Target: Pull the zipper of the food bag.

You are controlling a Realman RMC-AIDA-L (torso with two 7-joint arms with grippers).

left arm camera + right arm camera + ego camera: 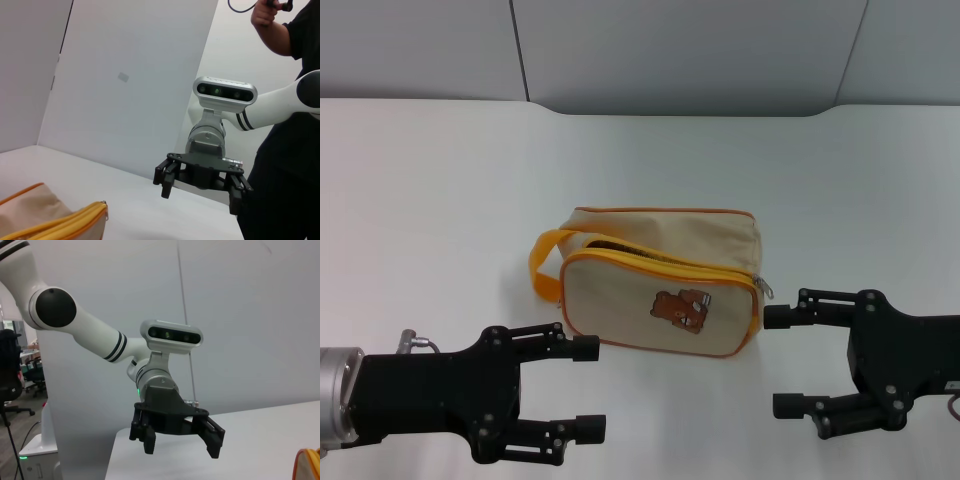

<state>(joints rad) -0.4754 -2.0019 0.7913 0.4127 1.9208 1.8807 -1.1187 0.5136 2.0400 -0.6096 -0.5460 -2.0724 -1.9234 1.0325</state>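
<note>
The food bag (660, 290), cream with orange-yellow piping and a brown bear picture, sits on the white table (440, 180). Its loop handle (545, 265) points to my left. The orange-yellow zipper strip (650, 262) curves along the top edge, with a dark gap at its left part. The small silver pull tab (765, 290) hangs at the bag's right end. My right gripper (780, 361) is open, its upper finger just right of the tab and apart from it. My left gripper (588, 388) is open and empty, in front of the bag's left corner.
The left wrist view shows a bag corner (55, 220), the right gripper (200, 195) and a person in black (285, 150) behind it. The right wrist view shows the left gripper (181, 445) and a sliver of the bag (310, 465). A grey wall (670, 50) stands behind the table.
</note>
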